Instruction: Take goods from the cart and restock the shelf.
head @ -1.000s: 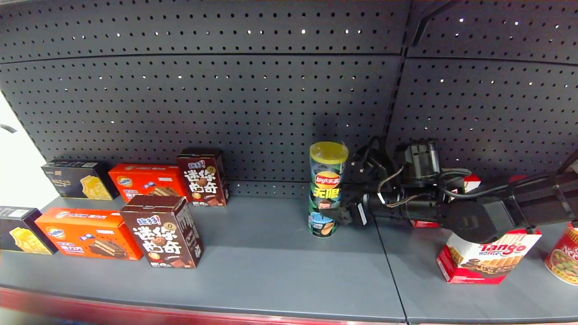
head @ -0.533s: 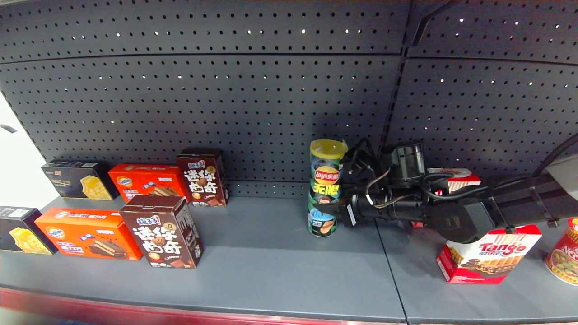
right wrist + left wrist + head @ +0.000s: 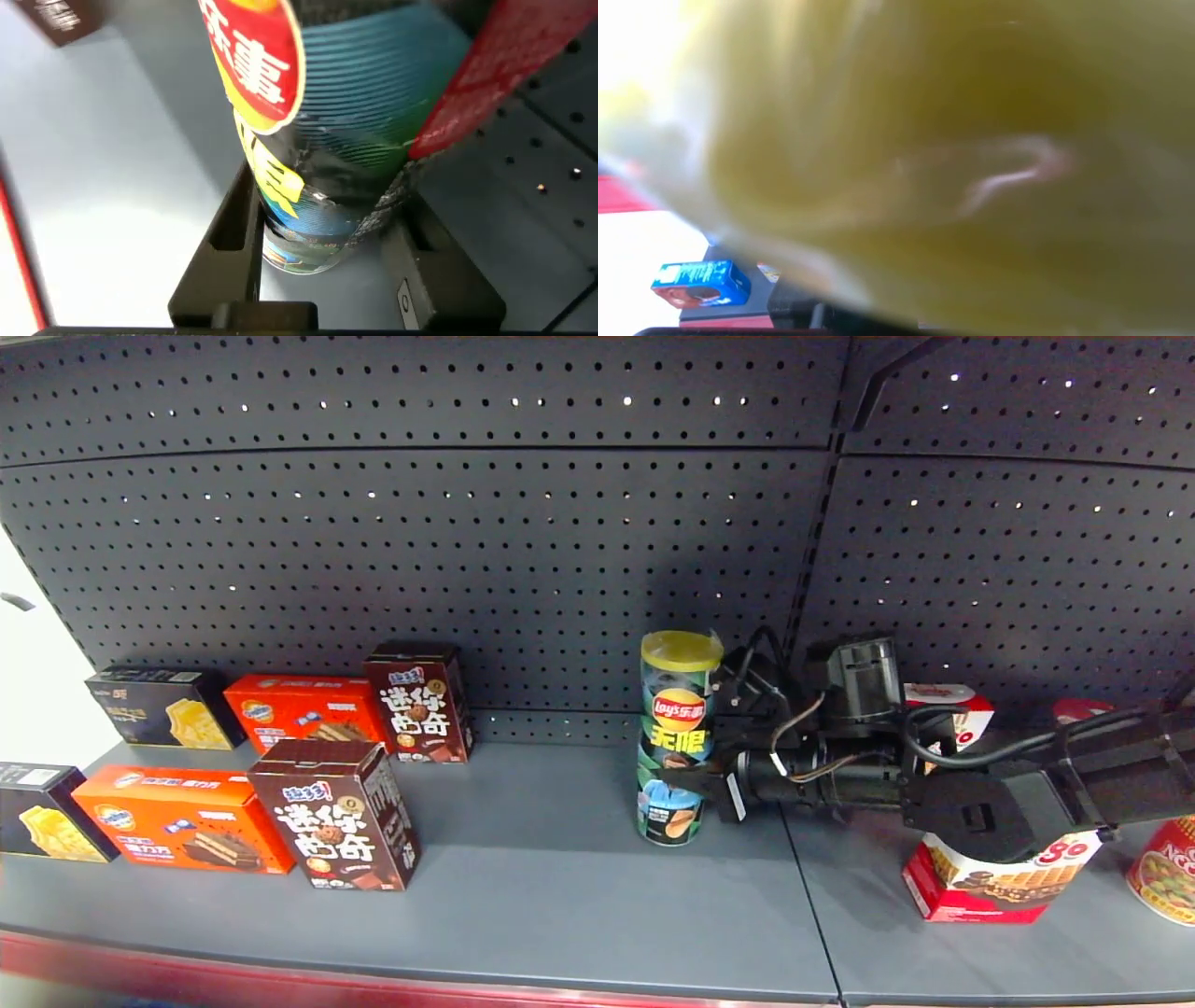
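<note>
A tall chip can point(image 3: 679, 737) with a yellow lid stands upright on the grey shelf point(image 3: 560, 896), a little in front of the pegboard back wall. My right gripper point(image 3: 688, 775) comes in from the right and is shut on the can's lower half. In the right wrist view the black fingers point(image 3: 234, 233) press on both sides of the can point(image 3: 308, 159), whose base rests on the shelf. A blurred yellow thing point(image 3: 952, 140) lies close against the left wrist camera and hides what is behind it.
Brown point(image 3: 336, 814), orange point(image 3: 182, 817) and black point(image 3: 37, 812) boxes stand in two rows at the shelf's left. A red-and-white wafer box point(image 3: 990, 887) lies under my right arm, and a red tub point(image 3: 1167, 873) is at the right edge. A small blue box point(image 3: 701, 283) lies low down.
The right gripper closed on the can, which edged a little toward the shelf's front. The boxes have not moved.
</note>
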